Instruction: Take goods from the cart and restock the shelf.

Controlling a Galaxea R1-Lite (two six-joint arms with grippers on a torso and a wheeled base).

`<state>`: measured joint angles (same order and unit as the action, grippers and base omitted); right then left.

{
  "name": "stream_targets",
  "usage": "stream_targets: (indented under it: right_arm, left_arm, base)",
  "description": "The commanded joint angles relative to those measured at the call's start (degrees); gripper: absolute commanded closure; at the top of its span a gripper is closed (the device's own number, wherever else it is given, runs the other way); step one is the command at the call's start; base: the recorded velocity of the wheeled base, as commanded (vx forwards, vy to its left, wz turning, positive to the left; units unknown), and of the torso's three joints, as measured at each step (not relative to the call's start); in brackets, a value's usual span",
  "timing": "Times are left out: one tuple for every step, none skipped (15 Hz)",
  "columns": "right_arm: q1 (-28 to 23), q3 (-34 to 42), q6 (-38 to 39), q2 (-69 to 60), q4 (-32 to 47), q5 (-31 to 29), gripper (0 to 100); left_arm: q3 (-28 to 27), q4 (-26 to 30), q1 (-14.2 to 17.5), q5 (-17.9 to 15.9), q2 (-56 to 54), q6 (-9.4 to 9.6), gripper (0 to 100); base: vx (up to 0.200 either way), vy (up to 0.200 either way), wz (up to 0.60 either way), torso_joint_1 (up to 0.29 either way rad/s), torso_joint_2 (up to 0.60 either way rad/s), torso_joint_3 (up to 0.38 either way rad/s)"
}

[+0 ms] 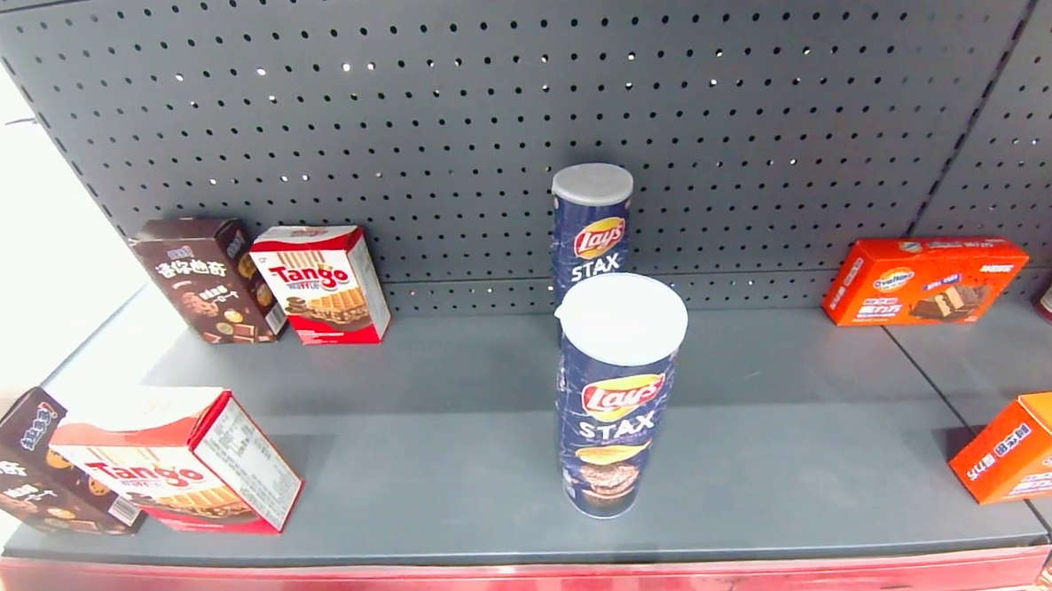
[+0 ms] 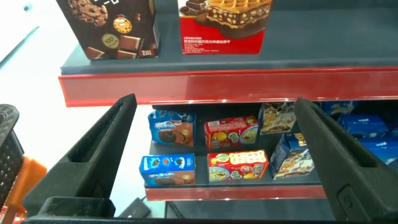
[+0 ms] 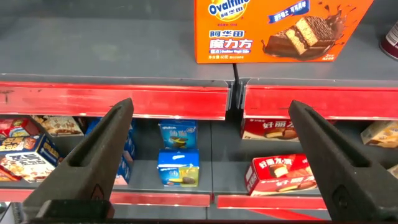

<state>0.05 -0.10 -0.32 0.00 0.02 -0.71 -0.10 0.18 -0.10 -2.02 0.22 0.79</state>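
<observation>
Your shelf (image 1: 426, 442) keeps its goods in lanes running front to back with the labels facing the aisle, so each new item belongs behind or ahead of its own kind. The front can (image 1: 617, 398) stands upright at centre, with the rear can (image 1: 592, 226) just behind it at 12 o'clock. The wafer box (image 1: 178, 470) and cookie box (image 1: 27, 468) sit together at 8 o'clock, and the orange box (image 1: 1030, 447) lies at 4 o'clock. Bare deck between the lanes probably leaves room for more stock. Your left claw (image 2: 214, 102) is spread wide and holds nothing, and so is your right claw (image 3: 211, 107). Both face the red shelf lip (image 2: 224, 84) and the lower shelves (image 2: 230, 155). A black mesh basket (image 2: 7, 149), possibly the cart, sits near the left claw, and I judge the next pick starts there.
</observation>
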Motion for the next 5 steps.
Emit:
stream_targets:
  right_arm:
    - [0.0,0.0,0.0,0.1,0.0,0.0,0]
    - [0.0,0.0,0.0,0.1,0.0,0.0,0]
    - [0.0,0.0,0.0,0.1,0.0,0.0,0]
    - [0.0,0.0,0.0,0.1,0.0,0.0,0]
    - [0.0,0.0,0.0,0.1,0.0,0.1,0]
  left_arm:
    - [0.0,0.0,0.0,0.0,0.0,0.0,0]
    - [0.0,0.0,0.0,0.0,0.0,0.0,0]
    - [0.0,0.0,0.0,0.0,0.0,0.0,0]
    - [0.1,0.0,0.0,0.0,0.0,0.09,0]
    - [0.1,0.0,0.0,0.0,0.0,0.0,0]
  base:
    - [0.0,0.0,0.0,0.0,0.0,0.0]
    - [0.0,0.0,0.0,0.0,0.0,0.0]
    - [0.0,0.0,0.0,0.0,0.0,0.0]
    - [0.0,0.0,0.0,0.0,0.0,0.0]
    - [0.0,0.0,0.0,0.0,0.0,0.0]
